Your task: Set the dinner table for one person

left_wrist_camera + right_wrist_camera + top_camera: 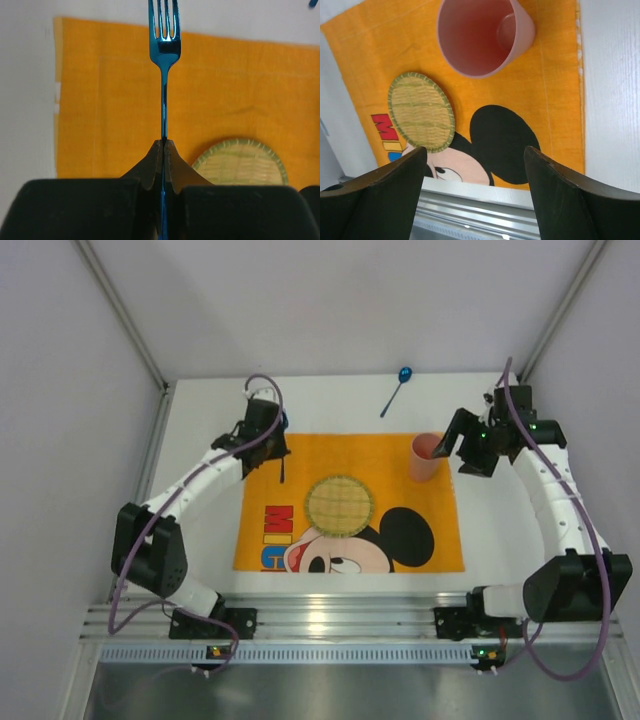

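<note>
**Left gripper (164, 145) clamped shut on a blue fork (164, 50); right gripper (475, 155) spread wide, holding nothing.**

From above, we see the white tabletop (330, 400) filling the middle of the frame, with its silver rail (330, 620) along the lower edge. An orange Mickey Mouse placemat (330, 455) lies on it at centre. The fork's handle is pinched between the left gripper's fingers at the upper left of the placemat. In the left wrist view its tines point to the top of the frame, and we cannot tell whether it touches the mat. A round woven coaster (340, 504) sits mid-placemat. A pink cup (427, 456) stands upright at the placemat's upper right corner, with the right gripper just to its right and apart from it. A blue spoon (395, 390) lies on bare tabletop above the placemat, right of centre.
</note>
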Tool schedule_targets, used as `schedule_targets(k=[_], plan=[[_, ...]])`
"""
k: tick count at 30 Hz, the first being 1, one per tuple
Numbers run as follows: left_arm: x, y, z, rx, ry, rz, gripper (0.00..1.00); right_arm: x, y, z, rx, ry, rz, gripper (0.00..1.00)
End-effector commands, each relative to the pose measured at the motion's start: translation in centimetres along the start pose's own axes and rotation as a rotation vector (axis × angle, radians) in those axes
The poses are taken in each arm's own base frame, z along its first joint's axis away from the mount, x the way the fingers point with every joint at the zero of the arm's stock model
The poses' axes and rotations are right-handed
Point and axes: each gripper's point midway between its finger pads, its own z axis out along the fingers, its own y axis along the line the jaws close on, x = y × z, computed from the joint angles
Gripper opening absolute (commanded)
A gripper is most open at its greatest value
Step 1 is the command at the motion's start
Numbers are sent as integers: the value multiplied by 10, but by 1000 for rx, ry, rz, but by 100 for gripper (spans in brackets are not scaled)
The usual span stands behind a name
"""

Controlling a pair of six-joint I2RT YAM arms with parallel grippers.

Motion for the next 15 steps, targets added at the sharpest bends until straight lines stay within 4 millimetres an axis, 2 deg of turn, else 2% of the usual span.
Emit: schedule_targets(k=[1, 4, 5, 6, 7, 8, 9, 10, 11, 12, 13, 14, 15], plan=[[59, 8, -21, -35, 65, -1, 0, -6, 25, -9, -82, -52, 107, 80], [91, 11, -30, -33, 111, -22, 0, -23, 54, -14, -137, -112, 82, 82], [108, 17, -33, -41, 136, -19, 0, -31, 55, -1, -110, -102, 81, 83], [115, 19, -34, -47, 144, -28, 0, -50, 70, -10, -128, -137, 57, 83], [125, 25, -35, -62, 153, -26, 0, -61, 74, -8, -123, -145, 57, 84], [130, 29, -34, -73, 157, -31, 0, -71, 74, 15, -96, -108, 68, 83], [133, 31, -33, -75, 155, -29, 0, -95, 90, 5, -123, -155, 50, 83], [141, 37, -29, -92, 162, -22, 0, -106, 95, 10, -121, -162, 50, 83], [145, 41, -27, -106, 166, -20, 4, -116, 93, 38, -99, -129, 62, 84], [149, 43, -25, -116, 177, -6, 27, -139, 110, 33, -136, -178, 47, 84], [152, 46, -21, -138, 193, -3, 43, -149, 115, 43, -143, -177, 47, 84], [158, 53, -22, -180, 220, 0, 56, -151, 113, 82, -138, -114, 61, 84], [161, 53, -21, -185, 235, 2, 75, -170, 130, 80, -184, -156, 51, 84]])
